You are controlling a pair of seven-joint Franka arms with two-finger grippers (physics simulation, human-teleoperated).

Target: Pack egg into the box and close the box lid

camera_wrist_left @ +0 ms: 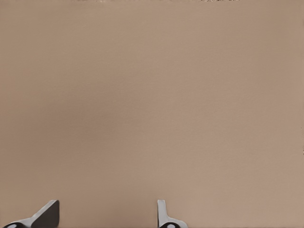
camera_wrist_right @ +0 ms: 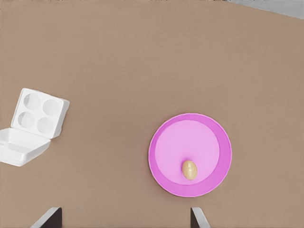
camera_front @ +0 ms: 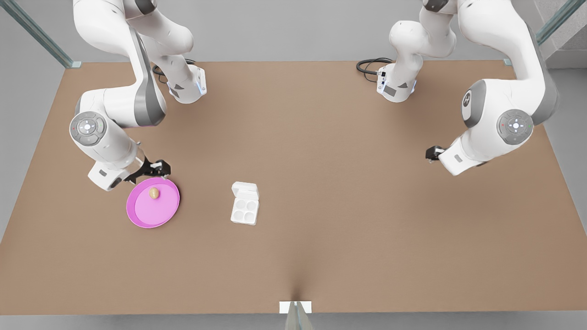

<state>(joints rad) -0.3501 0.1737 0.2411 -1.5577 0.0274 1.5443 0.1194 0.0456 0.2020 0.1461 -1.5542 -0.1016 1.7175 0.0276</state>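
The tan egg point(camera_front: 154, 193) point(camera_wrist_right: 189, 169) lies on a round pink plate point(camera_front: 137, 219) point(camera_wrist_right: 159, 142) at the front view's left. My right gripper point(camera_front: 158, 168) point(camera_wrist_right: 126, 219) hovers just behind the plate's far rim, open, with nothing between its fingers. The white box point(camera_front: 244, 211) point(camera_wrist_right: 40, 114) sits near the table's middle with its four hollows bare. Its box lid point(camera_front: 245, 189) point(camera_wrist_right: 21, 148) stands swung back on the far edge. My left gripper point(camera_front: 431, 153) point(camera_wrist_left: 107, 214) waits open over bare table at the front view's right.
The brown table point(camera_front: 321, 183) stretches wide between the plate, the box and the left arm. Both arm bases and a black cable point(camera_front: 369, 66) sit at the far edge. A small white tab point(camera_front: 295, 307) marks the near edge.
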